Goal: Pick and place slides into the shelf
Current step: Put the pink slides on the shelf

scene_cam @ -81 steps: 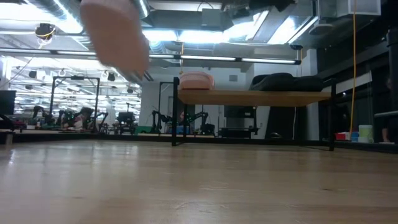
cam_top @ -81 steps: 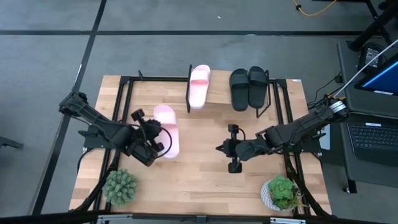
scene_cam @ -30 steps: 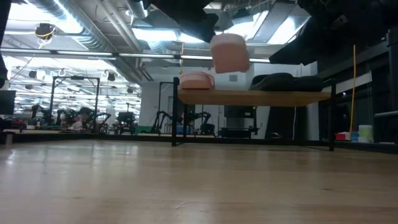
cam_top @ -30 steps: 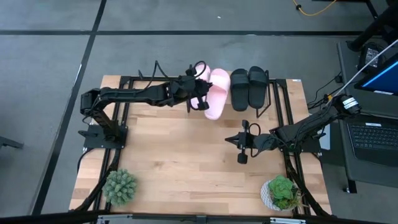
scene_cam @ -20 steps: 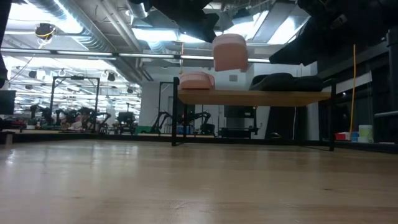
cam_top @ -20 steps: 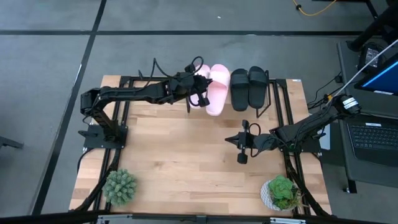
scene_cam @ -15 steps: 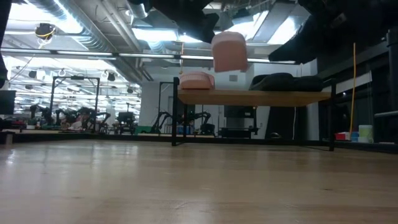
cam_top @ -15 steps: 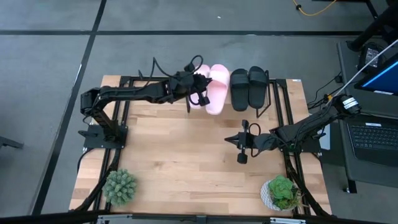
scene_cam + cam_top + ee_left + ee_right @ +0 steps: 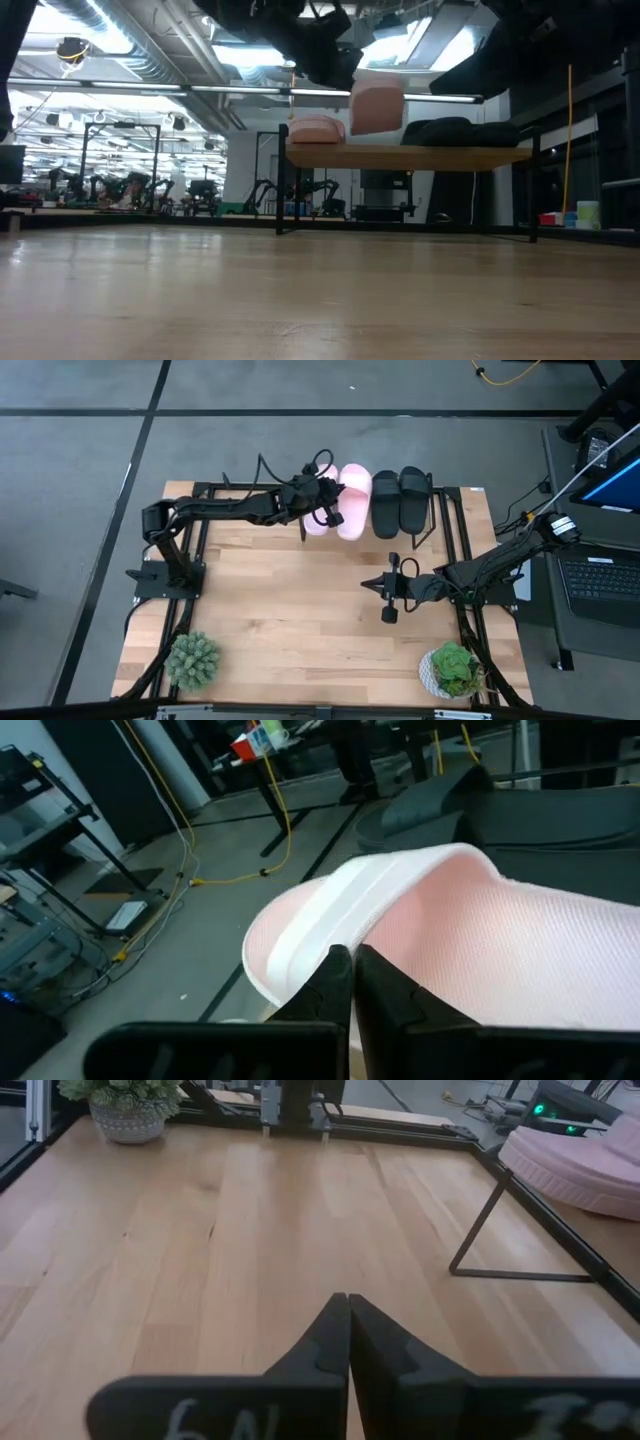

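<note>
Over shelf (image 9: 420, 510), left gripper (image 9: 325, 505) apparently pinching pink slide (image 9: 350, 500)

L arm stretched far across – left gripper (image 9: 330, 508) raised, fingers pinched tight. R arm folded low – right gripper (image 9: 384, 587) fingers pressed together.

The high view looks straight down on the whole surface (image 9: 300, 630) from well above. The low view sits at surface height, facing level across it toward the shelf (image 9: 405, 157) and the room behind; both views share that shelf. The left wrist view looks from very near at a pink slide (image 9: 450, 930). The right wrist view faces across the bare boards toward a potted plant (image 9: 125, 1105).
</note>
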### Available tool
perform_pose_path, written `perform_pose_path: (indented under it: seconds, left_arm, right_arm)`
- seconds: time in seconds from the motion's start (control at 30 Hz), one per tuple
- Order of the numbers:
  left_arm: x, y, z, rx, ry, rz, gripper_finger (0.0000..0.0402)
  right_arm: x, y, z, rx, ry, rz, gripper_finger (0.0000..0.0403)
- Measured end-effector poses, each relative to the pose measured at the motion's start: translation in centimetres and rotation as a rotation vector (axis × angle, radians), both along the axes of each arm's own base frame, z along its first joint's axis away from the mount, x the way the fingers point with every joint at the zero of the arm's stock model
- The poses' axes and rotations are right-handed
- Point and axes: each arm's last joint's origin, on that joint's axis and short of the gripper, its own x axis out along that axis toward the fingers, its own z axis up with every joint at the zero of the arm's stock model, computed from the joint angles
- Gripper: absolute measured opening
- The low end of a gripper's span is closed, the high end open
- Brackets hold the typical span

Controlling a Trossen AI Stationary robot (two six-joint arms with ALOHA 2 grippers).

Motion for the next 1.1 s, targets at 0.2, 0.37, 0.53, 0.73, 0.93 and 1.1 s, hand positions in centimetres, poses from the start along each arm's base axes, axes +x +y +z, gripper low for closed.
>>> perform_pose_path:
  seconds: [0.2,0.37,0.53,0.73,0.93,1.1]
  left_arm:
    - [0.4,0.5,-0.9,-0.003,0.010,0.011,0.0000]
    - [0.8,1.0,-1.8,-0.030,0.010,0.020,0.0000]
    - [0.8,1.3,-2.1,-0.033,0.020,0.024,0.0000]
    - [0.8,1.3,-2.3,-0.039,0.036,0.023,0.0000]
    - [0.9,1.3,-2.8,-0.048,0.063,0.020,0.0000]
    - [0.9,1.3,-2.8,-0.046,0.067,0.019,0.0005]
  right_arm:
    - [0.0,0.0,0.0,0.021,0.001,-0.008,0.0006]
    - [0.0,0.0,-0.1,0.022,0.003,-0.008,0.0006]
    - [-0.1,0.0,-0.1,0.030,0.006,-0.011,0.0006]
    - [-0.1,0.0,-0.2,0.032,0.010,-0.013,0.0006]
    - [-0.1,0.0,-0.2,0.039,0.010,-0.016,0.0006]
    - [-0.1,0.0,-0.2,0.040,0.010,-0.016,0.0006]
